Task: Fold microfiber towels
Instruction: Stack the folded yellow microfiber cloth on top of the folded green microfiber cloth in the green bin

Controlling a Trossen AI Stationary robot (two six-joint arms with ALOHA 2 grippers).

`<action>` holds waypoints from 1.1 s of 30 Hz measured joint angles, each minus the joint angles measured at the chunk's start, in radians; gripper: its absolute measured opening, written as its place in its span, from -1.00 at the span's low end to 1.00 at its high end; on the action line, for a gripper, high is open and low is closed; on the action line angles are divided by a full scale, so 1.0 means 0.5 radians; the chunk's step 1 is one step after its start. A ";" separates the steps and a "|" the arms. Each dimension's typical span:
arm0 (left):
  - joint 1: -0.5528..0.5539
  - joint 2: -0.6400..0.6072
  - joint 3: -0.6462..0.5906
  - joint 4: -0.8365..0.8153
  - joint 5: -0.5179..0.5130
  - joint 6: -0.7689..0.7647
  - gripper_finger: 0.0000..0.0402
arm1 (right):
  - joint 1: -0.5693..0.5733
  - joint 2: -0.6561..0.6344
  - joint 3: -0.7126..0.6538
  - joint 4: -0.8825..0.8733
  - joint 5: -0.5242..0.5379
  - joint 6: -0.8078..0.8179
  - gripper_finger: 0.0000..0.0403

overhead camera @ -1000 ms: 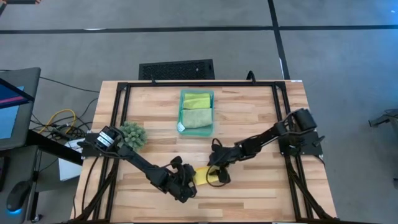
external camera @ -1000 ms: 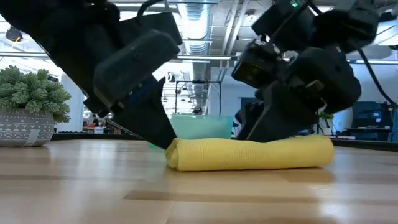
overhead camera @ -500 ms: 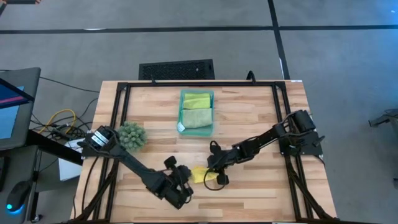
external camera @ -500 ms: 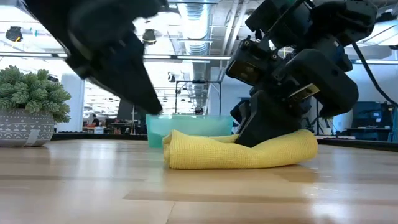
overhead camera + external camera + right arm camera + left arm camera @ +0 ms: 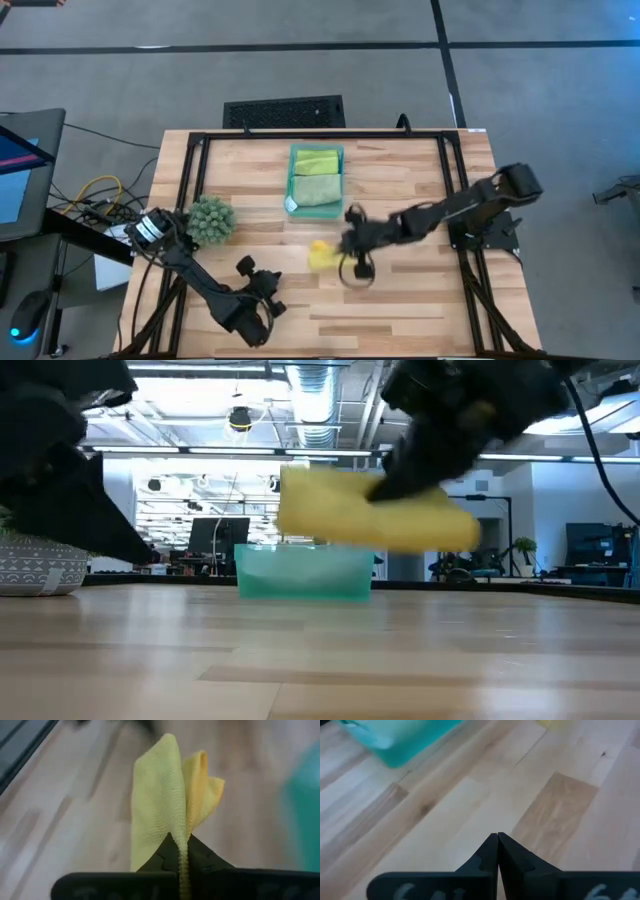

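My right hand (image 5: 345,250) is clenched on the folded yellow towel (image 5: 320,255), pinching it along one edge so the rest juts out past my fingertips; the wrist view shows the cloth's layers standing up from between my closed fingers (image 5: 200,857). In the low view the yellow towel (image 5: 375,510) hangs clear of the worktop (image 5: 320,650), with open air under it and the teal tray (image 5: 303,570) behind and below it. From above, the towel sits near the middle of the worktop, just in front of the tray (image 5: 316,181), whose near rim is close by but not touching the cloth. Inside the tray lie a lime green towel (image 5: 316,160) at the far end and a pale sage green towel (image 5: 316,190) at the near end. My left hand (image 5: 255,315) is clenched on nothing, its fingers (image 5: 487,857) pressed flat together, drawing back slowly over the worktop, left of and in front of its middle, well apart from the towel. Between my two hands the wood is bare. The fuzzy green plant (image 5: 212,218) stands by the left rail, well clear of both hands.
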State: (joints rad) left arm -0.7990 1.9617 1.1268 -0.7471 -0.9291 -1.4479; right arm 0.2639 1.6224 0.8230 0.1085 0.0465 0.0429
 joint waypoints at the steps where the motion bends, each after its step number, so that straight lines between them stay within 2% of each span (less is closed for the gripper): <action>1: 0.013 0.000 -0.017 0.048 -0.002 0.054 -1.00 | -0.057 -0.063 0.000 -0.004 0.003 -0.021 -0.92; 5: 0.100 0.001 -0.032 0.130 -0.002 0.240 -1.00 | -0.385 -0.263 0.090 -0.127 -0.091 -0.049 -0.90; 9: 0.169 0.002 -0.032 0.153 0.020 0.524 -1.00 | -0.729 -0.271 0.257 -0.267 -0.251 -0.183 -0.91; 14: 0.230 0.001 -0.049 0.200 0.034 0.709 -1.00 | -1.054 -0.013 0.507 -0.348 -0.524 -0.302 -0.89; 17: 0.259 -0.035 -0.193 0.381 0.063 0.713 -1.00 | -1.187 0.211 0.649 -0.399 -0.721 -0.331 -0.90; 19: 0.281 -0.099 -0.380 0.724 0.075 0.739 -1.00 | -1.243 0.344 0.726 -0.449 -0.849 -0.331 -0.90; 21: 0.312 -0.166 -0.601 1.246 0.125 0.892 -1.00 | -1.265 0.450 0.778 -0.488 -0.942 -0.298 -0.89; 24: 0.400 -0.229 -0.916 2.087 0.261 1.301 -1.00 | -1.260 0.572 0.824 -0.488 -1.038 -0.277 -0.87; 27: 0.525 -0.238 -1.135 2.818 0.329 1.656 -1.00 | -1.233 0.668 0.865 -0.482 -1.041 -0.203 -0.88; 30: 0.656 -0.233 -1.235 3.229 0.327 1.924 -1.00 | -1.204 0.748 0.896 -0.486 -1.045 -0.125 -0.90; 33: 0.776 -0.232 -1.246 3.362 0.322 2.107 -1.00 | -1.194 0.796 0.934 -0.521 -1.045 -0.023 -0.86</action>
State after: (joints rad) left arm -0.4111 1.8458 0.5037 0.9338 -0.7681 -0.3943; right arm -0.3328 2.0205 1.2901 -0.1518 -0.4759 0.0312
